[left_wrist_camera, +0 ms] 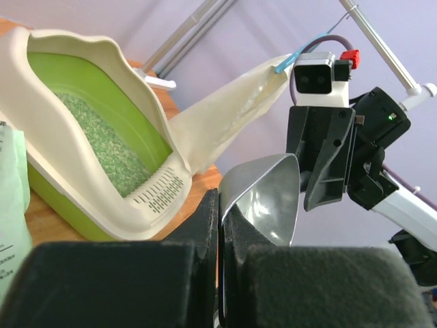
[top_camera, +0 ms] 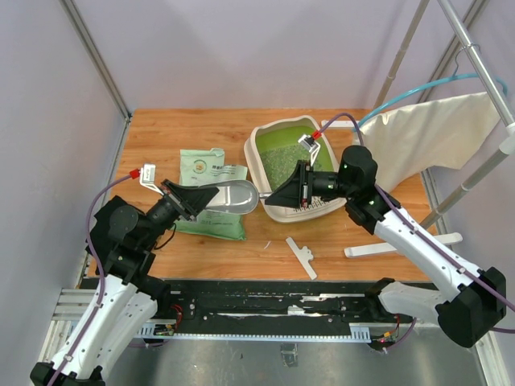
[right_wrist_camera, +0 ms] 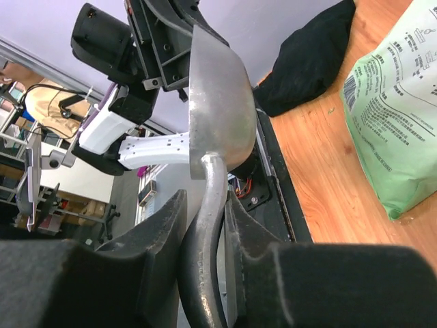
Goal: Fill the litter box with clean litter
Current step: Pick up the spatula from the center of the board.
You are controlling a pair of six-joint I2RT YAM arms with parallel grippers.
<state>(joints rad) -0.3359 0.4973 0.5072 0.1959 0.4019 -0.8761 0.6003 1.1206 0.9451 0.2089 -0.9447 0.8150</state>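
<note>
Nearest to me, on the wooden table [top_camera: 161, 137], lie two white plastic pieces, a short one [top_camera: 302, 257] and a long one [top_camera: 402, 244], well apart from each other.

Behind them the two arms meet over one metal scoop [top_camera: 235, 197]. The left gripper [top_camera: 211, 193] is closed tight on the thin edge of the bowl. The right gripper [top_camera: 272, 197] has the handle between its fingers [right_wrist_camera: 160, 229], which press on it from both sides. The scoop hangs above the table, between the bag and the box.

Under the left gripper lies one light green bag [top_camera: 208, 173], flat on the table. It carries a round emblem, a barcode and lines of small print, but I cannot read any word.

Just beside the scoop, to its right, stands one litter box [top_camera: 251, 153], cream outside and bright green inside. The clean litter [top_camera: 286, 161] lies in it as a thin layer of pale granules on the floor.

Farthest, at the right, one cream cloth [top_camera: 434, 137] hangs from a metal frame.
</note>
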